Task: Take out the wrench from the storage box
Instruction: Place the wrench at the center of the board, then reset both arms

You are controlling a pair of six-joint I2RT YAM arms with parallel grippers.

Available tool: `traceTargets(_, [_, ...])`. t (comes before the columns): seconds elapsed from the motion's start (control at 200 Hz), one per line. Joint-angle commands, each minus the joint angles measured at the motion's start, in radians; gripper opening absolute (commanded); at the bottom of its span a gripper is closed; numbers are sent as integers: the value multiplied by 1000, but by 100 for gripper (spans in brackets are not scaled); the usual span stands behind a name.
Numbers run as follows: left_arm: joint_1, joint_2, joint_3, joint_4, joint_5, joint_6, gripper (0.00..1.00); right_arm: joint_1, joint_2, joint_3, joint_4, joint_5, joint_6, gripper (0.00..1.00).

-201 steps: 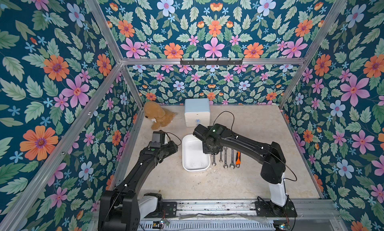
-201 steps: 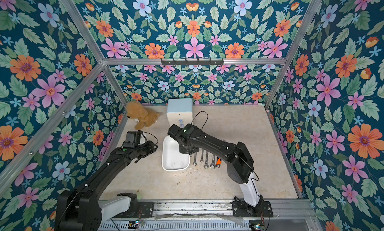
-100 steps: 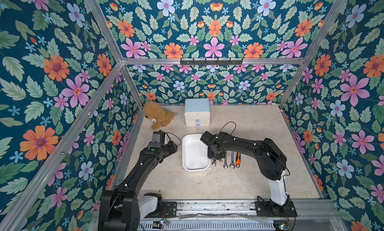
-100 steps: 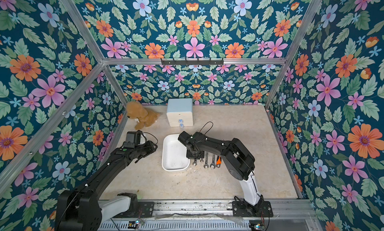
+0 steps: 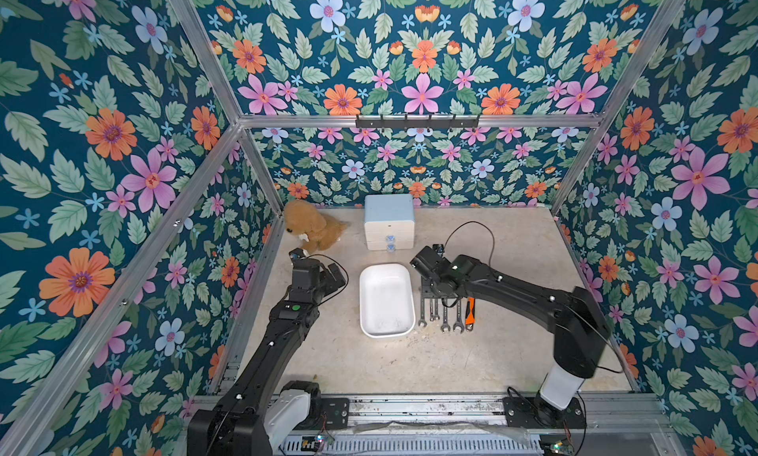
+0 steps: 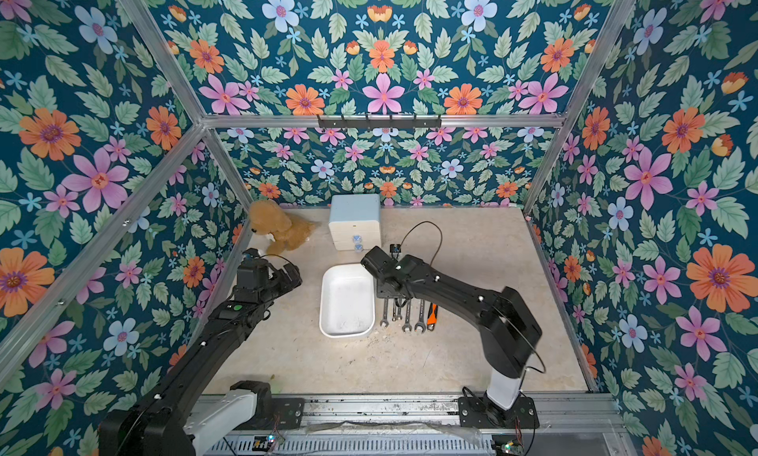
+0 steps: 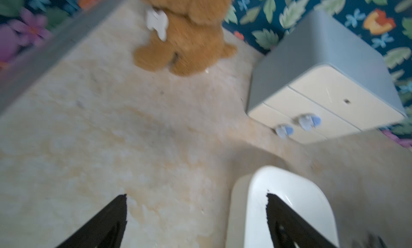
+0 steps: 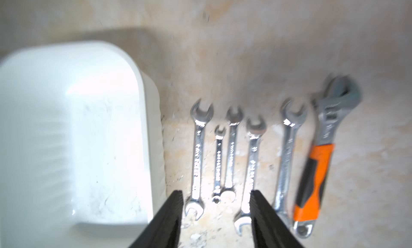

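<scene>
The white storage box (image 5: 385, 298) (image 6: 348, 298) lies in the middle of the table, and nothing shows inside it (image 8: 66, 124). Just right of it several silver wrenches (image 5: 445, 318) (image 8: 198, 151) lie side by side on the table. An orange-handled adjustable wrench (image 5: 471, 310) (image 8: 316, 168) ends the row. My right gripper (image 8: 216, 192) (image 5: 437, 298) hovers open over the far ends of the wrenches, holding nothing. My left gripper (image 7: 196, 195) (image 5: 333, 276) stands open and empty above bare table, left of the box's far corner (image 7: 289, 186).
A white two-drawer cabinet (image 5: 389, 222) with a pale blue top stands behind the box. A brown plush dog (image 5: 313, 230) sits at the back left. Floral walls close in three sides. A metal rail (image 5: 410, 409) runs along the front edge.
The right gripper was nearly shut and the left partly open; both now stand open. The right arm has shifted a little at the same height over the wrench row. The left arm has risen and shifted a little.
</scene>
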Motion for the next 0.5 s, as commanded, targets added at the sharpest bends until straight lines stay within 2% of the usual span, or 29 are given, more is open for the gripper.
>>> traceTargets(0.0, [-4, -23, -188, 392, -314, 111, 100, -29, -196, -261, 314, 404, -294, 68])
traceTargets(0.04, [-3, -45, -320, 668, -267, 253, 100, -80, -276, -402, 520, 415, -445, 72])
traceTargets(0.06, [3, -44, -333, 715, -220, 324, 100, -105, -313, -475, 637, 389, -536, 72])
traceTargets(0.09, [9, 6, -321, 739, -228, 405, 100, -146, -366, -588, 803, 324, -680, 72])
traceTargets(0.125, [11, 75, -305, 754, -252, 423, 100, -184, -417, -717, 1000, 303, -800, 73])
traceTargets(0.175, [27, 145, -307, 790, -242, 410, 100, -246, -467, -890, 1288, 271, -875, 70])
traceTargets(0.23, [36, 224, -311, 852, -221, 386, 100, -341, -500, -1009, 1456, 228, -852, 67])
traceTargets(0.255, [41, 263, -313, 885, -205, 385, 100, -384, -515, -1025, 1443, 221, -802, 69])
traceTargets(0.315, [58, 340, -313, 965, -169, 403, 100, -531, -545, -1019, 1290, 60, -652, 71])
traceTargets(0.355, [68, 360, -306, 991, -154, 406, 100, -617, -535, -1035, 1287, -23, -579, 70])
traceTargets(0.395, [77, 387, -290, 1007, -147, 416, 100, -660, -507, -1070, 1404, -42, -579, 72])
traceTargets(0.495, [98, 426, -290, 1074, -83, 486, 100, -700, -437, -1068, 1505, -56, -625, 73])
